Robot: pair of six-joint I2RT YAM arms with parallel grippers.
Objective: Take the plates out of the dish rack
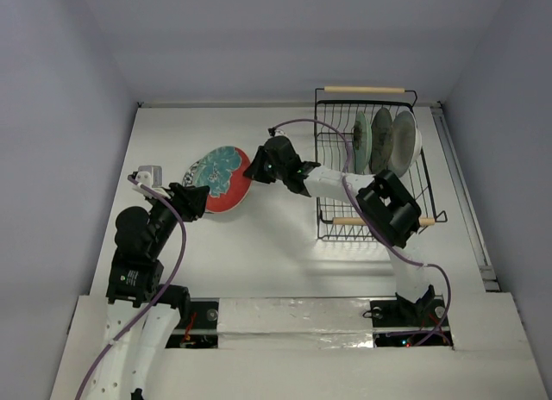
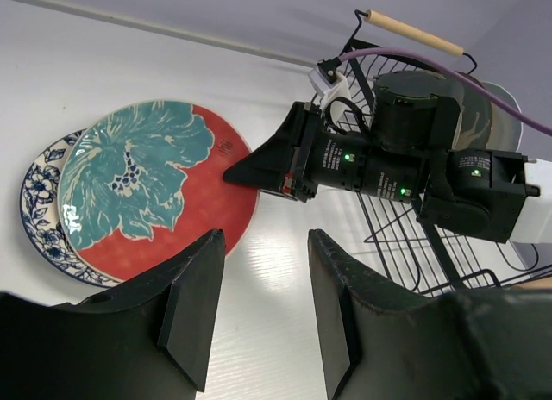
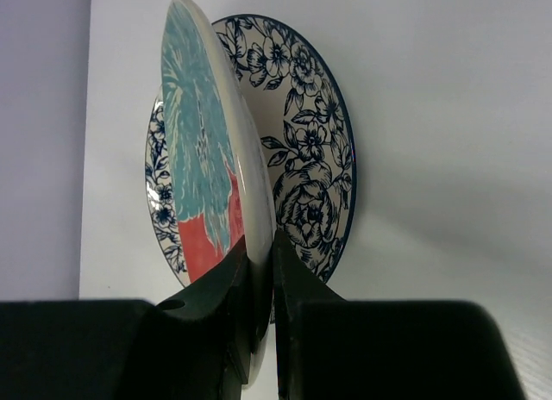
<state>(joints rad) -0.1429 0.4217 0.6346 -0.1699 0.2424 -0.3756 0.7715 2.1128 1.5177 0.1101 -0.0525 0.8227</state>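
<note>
Red-teal plate (image 1: 222, 178): rim pinched by right gripper (image 3: 261, 245), tilted over blue floral plate (image 3: 310, 159), toward left edge of desk (image 1: 285, 253). Left gripper (image 2: 266, 240): spread wide, empty. Dish rack (image 1: 429, 189): far-right corner, three plates (image 1: 384, 141) upright.

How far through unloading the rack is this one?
Done: the blue floral plate lies flat on the table. In hand: the right gripper has its jaws shut on the rim of the red and teal plate, tilted above the floral one, not laid down. Remaining: three plates stand in the dish rack. The left gripper is open and empty.
</note>
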